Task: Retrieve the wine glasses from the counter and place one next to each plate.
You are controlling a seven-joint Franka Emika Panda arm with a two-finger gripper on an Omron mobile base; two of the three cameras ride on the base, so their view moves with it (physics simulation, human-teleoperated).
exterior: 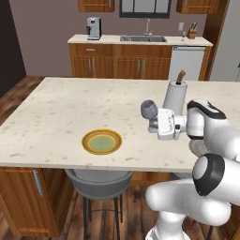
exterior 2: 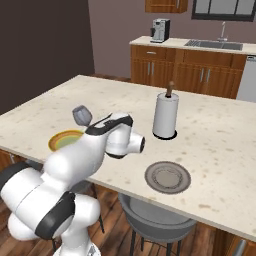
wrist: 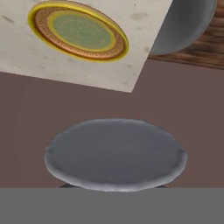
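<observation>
Gripper [exterior: 151,123] at the end of the white robot arm pinches a small blue-grey wine glass [exterior: 149,109], its two jaws pressed close on the stem or foot; the exact contact is hidden behind the hand. The glass is carried in the air, bowl tilted, above the wide island top [exterior: 70,108], between the two plates and a little back from the near edge.

An orange-rimmed plate with a green centre [exterior: 101,141] lies flat near the near edge of the island, toward its left side. No glass stands beside it. A plain grey plate [exterior 2: 167,177] lies near the same edge, further to the right, partly hidden by the arm in the left base view. No glass shows beside it either. A white paper-towel roll [exterior 2: 165,115] stands upright behind the grey plate, toward the middle of the island.

From the hand camera, the foot of the glass appears as a large grey disc [wrist: 116,154] close to the lens, with the orange-rimmed plate beyond it, near the island's edge.

Against the far wall runs the kitchen counter with its sink [exterior: 143,39], a coffee machine [exterior: 93,28] at its left end. A second glass can be made out there, near the right end beside the knife block.

By the look of things, the task is under way: one glass is lifted and brought to the island but not set down. Placing it next to a plate remains, then fetching and placing the second glass.
</observation>
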